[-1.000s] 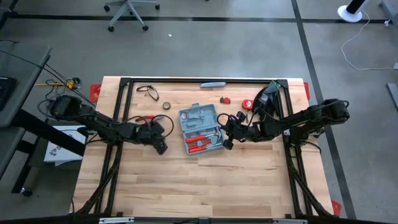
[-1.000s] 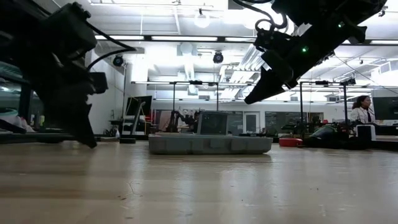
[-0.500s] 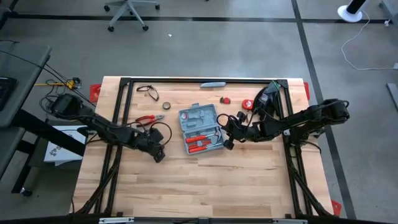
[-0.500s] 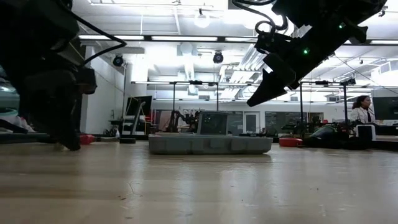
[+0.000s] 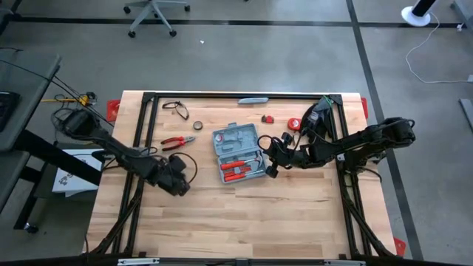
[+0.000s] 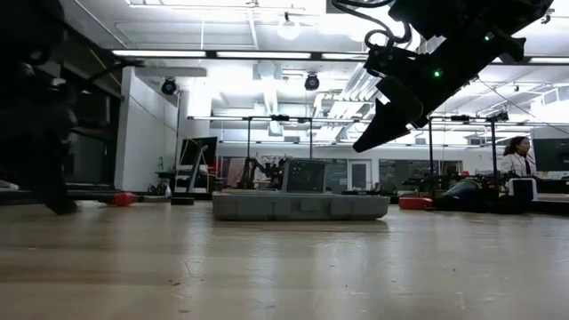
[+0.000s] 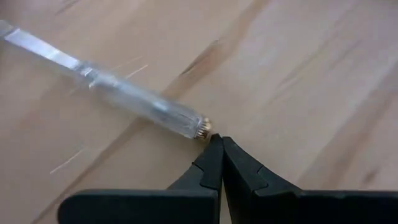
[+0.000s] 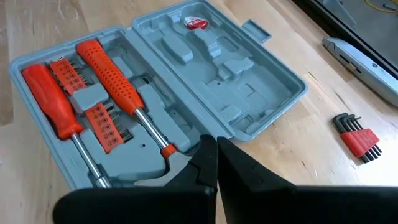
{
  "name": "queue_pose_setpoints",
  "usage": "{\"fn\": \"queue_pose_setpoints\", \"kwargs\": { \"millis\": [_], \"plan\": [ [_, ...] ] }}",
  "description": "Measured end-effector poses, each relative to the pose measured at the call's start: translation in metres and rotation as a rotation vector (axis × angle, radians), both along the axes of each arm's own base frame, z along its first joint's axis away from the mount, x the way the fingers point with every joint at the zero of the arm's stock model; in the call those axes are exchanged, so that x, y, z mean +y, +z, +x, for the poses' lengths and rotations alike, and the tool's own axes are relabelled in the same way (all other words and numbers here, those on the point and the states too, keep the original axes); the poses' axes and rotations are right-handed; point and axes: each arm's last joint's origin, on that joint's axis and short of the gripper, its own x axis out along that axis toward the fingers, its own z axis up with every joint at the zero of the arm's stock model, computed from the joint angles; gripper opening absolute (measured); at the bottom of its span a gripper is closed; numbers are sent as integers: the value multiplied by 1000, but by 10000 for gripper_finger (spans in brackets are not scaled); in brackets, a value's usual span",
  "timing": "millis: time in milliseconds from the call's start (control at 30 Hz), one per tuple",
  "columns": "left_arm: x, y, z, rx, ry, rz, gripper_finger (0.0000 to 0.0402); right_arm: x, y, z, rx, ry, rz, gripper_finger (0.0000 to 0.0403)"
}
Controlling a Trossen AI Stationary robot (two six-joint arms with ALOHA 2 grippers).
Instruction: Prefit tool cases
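The blue-grey tool case [image 5: 239, 153] lies open on the table, lid flat toward the far edge. Its tray holds a red-handled screwdriver, a red-handled hammer and rows of red bits. My right gripper [image 5: 270, 171] is shut and hangs just above the case's near right corner [image 8: 211, 152], apart from it in the low view [image 6: 360, 142]. My left gripper [image 5: 177, 186] is shut and points down at the table to the left of the case. In its wrist view, a clear-handled screwdriver [image 7: 124, 93] lies flat on the wood, its brass end right at my fingertips [image 7: 217, 142]. My left gripper's shut fingertips [image 7: 214, 146] stand right beside the brass cap [image 7: 203, 127] at the end of the clear screwdriver's handle, coming from above at a slant. I cannot tell whether they touch it. The screwdriver lies flat on the table.
Red-handled pliers [image 5: 177, 140] lie left of the case. Toward the far edge are glasses [image 5: 174, 107], a grey utility knife [image 5: 253, 100], a red hex-key set [image 8: 357, 135] and a red tape measure [image 5: 294, 123]. A person [image 6: 516, 160] sits in the room beyond.
My left gripper has swung toward the table's near left, away from the case, turning at the wrist and staying shut. The red pliers it had covered now show. My right gripper and the case have kept still.
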Motion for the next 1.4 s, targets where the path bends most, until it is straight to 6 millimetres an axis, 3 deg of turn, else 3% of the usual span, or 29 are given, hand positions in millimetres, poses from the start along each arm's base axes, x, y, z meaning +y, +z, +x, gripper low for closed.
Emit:
{"fn": "queue_pose_setpoints", "kwargs": {
  "millis": [400,967,1133,1400],
  "plan": [
    [-6,19,-24,220,103,107,0,0,0,0,2,1,-1,0],
    [1,22,-19,21,263,222,5,-1,0,0,11,-14,-46,0],
    [3,23,-17,9,270,240,38,-2,0,0,12,-23,-55,0],
    [6,23,-13,-13,313,218,131,-12,0,-1,25,-50,-63,0]
  ]
}}
